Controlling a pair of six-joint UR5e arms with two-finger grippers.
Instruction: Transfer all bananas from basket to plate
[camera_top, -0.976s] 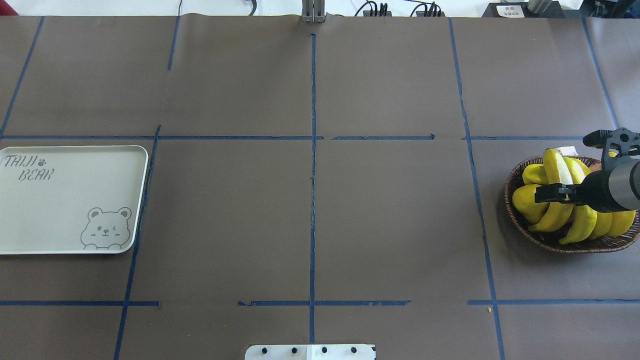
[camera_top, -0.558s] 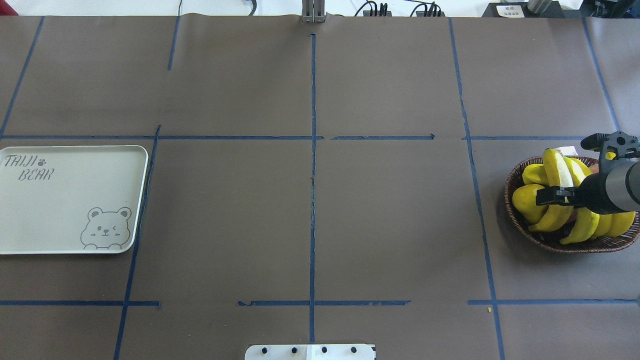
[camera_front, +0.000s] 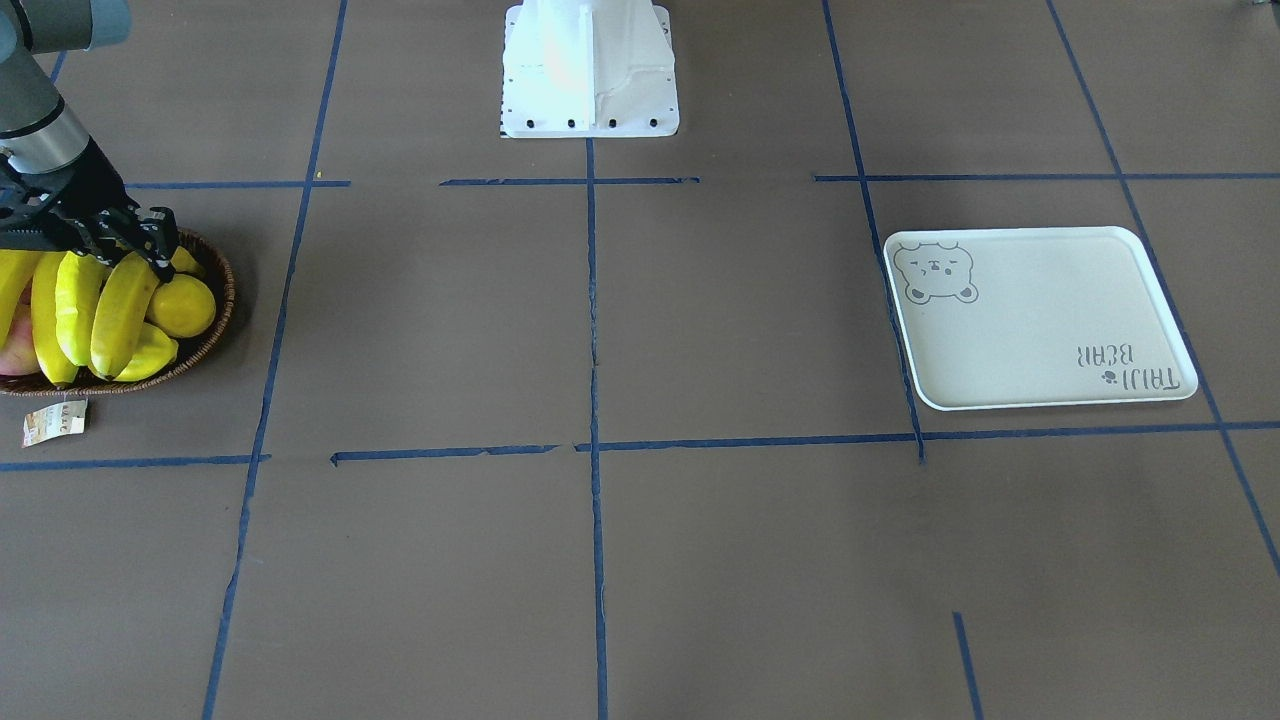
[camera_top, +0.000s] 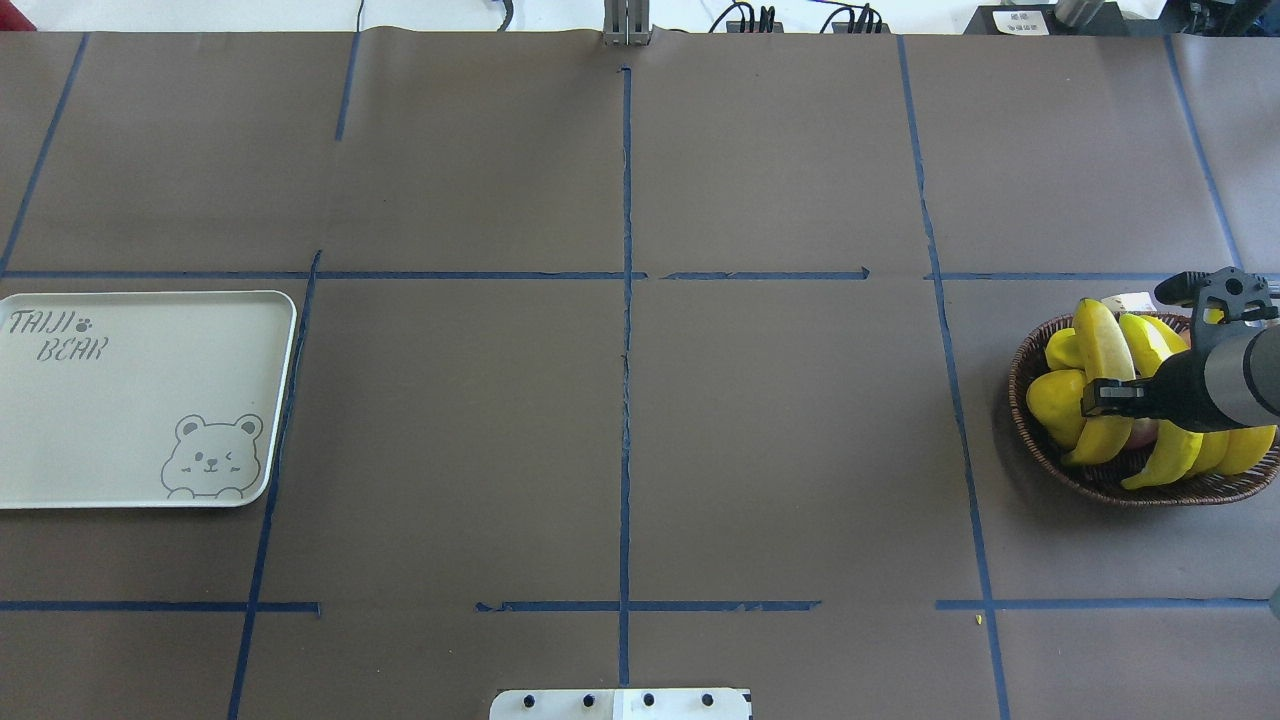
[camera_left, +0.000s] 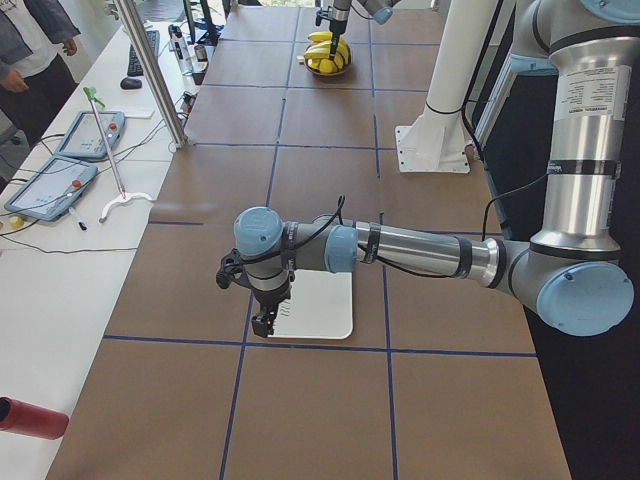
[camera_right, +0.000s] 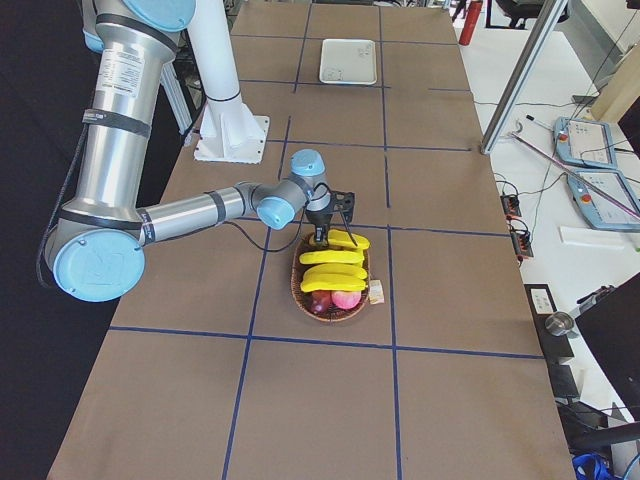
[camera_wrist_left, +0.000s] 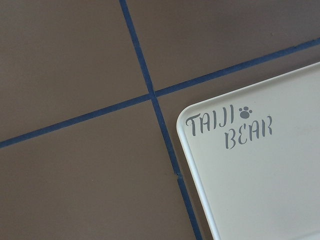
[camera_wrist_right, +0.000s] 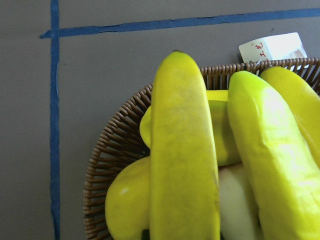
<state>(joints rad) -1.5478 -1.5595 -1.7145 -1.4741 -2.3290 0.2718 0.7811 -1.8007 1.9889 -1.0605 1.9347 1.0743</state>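
Observation:
Several bananas (camera_top: 1095, 340) lie side by side in the wicker basket (camera_top: 1030, 420) at the table's right end. My right gripper (camera_top: 1100, 392) points down onto the leftmost banana (camera_wrist_right: 182, 150) near its middle. Its fingers (camera_front: 160, 250) are half open and closing around that banana. The cream plate (camera_top: 140, 400) with the bear drawing lies bare at the far left. My left gripper (camera_left: 262, 325) hangs above the plate's edge (camera_wrist_left: 200, 190). It shows only in the left side view, so I cannot tell whether it is open or shut.
A round yellow fruit (camera_front: 182, 305) and a pink fruit (camera_right: 345, 298) share the basket. A paper tag (camera_front: 50, 422) lies beside it. The robot's white base (camera_front: 590, 70) stands at mid-table. A person and tablets (camera_left: 70, 160) are beyond the far table edge.
My right gripper has sunk lower among the bananas and drawn slightly right. The leftmost banana has tilted a little under it. The plate has not moved.

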